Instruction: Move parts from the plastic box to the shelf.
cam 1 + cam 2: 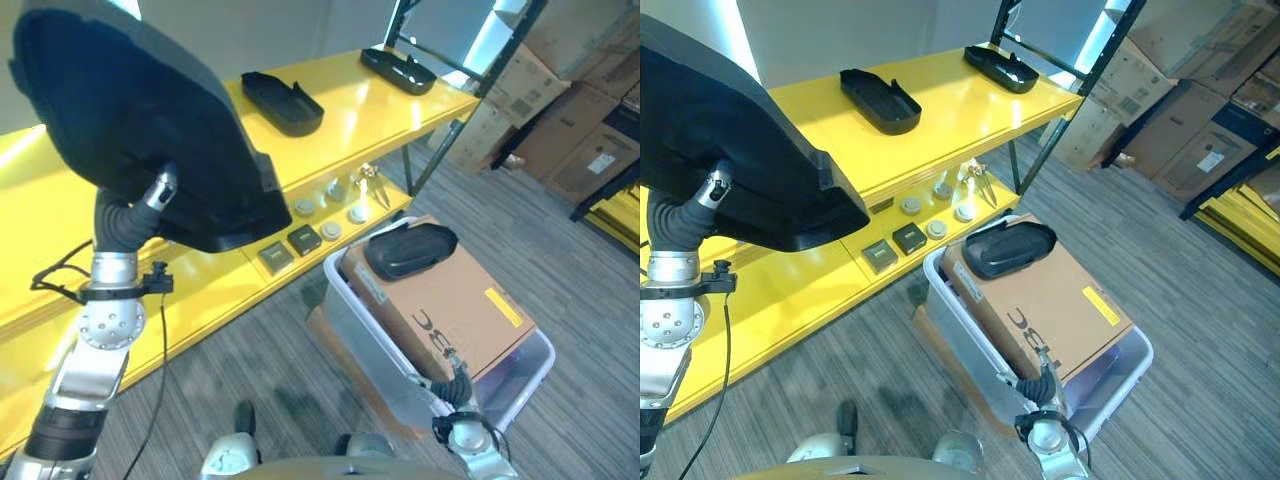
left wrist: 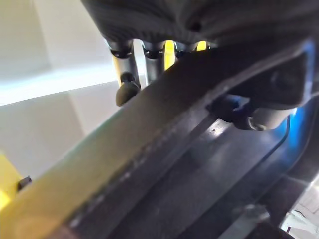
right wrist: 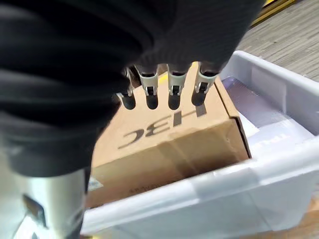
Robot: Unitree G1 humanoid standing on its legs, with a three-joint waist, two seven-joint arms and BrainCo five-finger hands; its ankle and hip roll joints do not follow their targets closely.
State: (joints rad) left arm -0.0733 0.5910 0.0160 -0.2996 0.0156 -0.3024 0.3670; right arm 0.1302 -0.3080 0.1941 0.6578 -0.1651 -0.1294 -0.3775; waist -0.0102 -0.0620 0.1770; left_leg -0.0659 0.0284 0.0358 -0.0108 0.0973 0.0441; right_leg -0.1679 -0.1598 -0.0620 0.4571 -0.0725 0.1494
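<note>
The left hand [image 2: 149, 55] held a large black part [image 1: 130, 120] raised above the near edge of the yellow shelf [image 1: 400, 100]. In its wrist view the fingers [image 2: 127, 82] curled over the part's rim, so the grip looked firm. The step in hand, as I judged it, was setting this part on the top shelf. To do it well the hand should carry the part level over a bare stretch of the board, lower it flat, and only then let go.

Two parts already lay there: a tray [image 1: 283, 102] near the middle and another tray [image 1: 398, 70] at the far corner. The bare stretch toward the near end looked like the safest spot.

One more part, a lid [image 1: 410, 250], rested on a carton [image 1: 450, 300] inside the box [image 1: 370, 340] on the floor. The right hand [image 3: 164, 84] hung over the carton with fingers straight and slightly apart, holding nothing.

On the lower shelf, small discs [image 1: 330, 230] and dark blocks [image 1: 304, 239] sat near its front edge, beside clips [image 1: 372, 180]. A low swing of the held part might knock them.
</note>
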